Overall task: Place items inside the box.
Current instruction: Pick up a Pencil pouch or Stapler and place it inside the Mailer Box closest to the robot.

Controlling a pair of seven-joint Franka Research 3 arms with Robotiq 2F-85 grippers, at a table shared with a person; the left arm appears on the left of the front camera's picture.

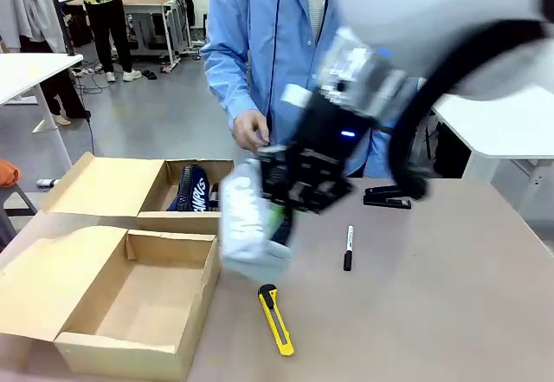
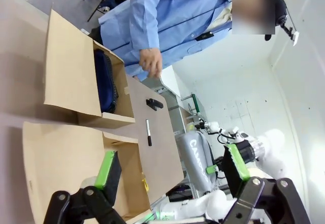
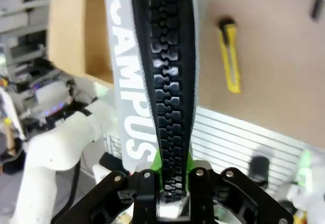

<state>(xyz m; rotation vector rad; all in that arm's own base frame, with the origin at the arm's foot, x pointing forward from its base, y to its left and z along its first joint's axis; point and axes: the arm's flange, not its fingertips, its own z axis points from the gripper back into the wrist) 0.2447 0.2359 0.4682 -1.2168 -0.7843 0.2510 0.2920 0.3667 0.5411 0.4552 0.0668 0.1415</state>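
Blurred grey pouch pinched by right pincer, fingertips hidden; left pincer spread.

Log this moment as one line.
right claw: shut on grey pouch, above table | left claw: open, empty | navy pouch: in far box | knife, marker, stapler: on table

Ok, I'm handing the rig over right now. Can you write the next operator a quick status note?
Left gripper: open, holding nothing.
Right gripper: shut on the grey pouch along its zip, holding it in the air just right of the near box.
Done: navy pouch lies in the far box.
To do: grey pouch into a box, then yellow knife, black marker and black stapler, all on the table.
Person's hand hovers behind the far box.
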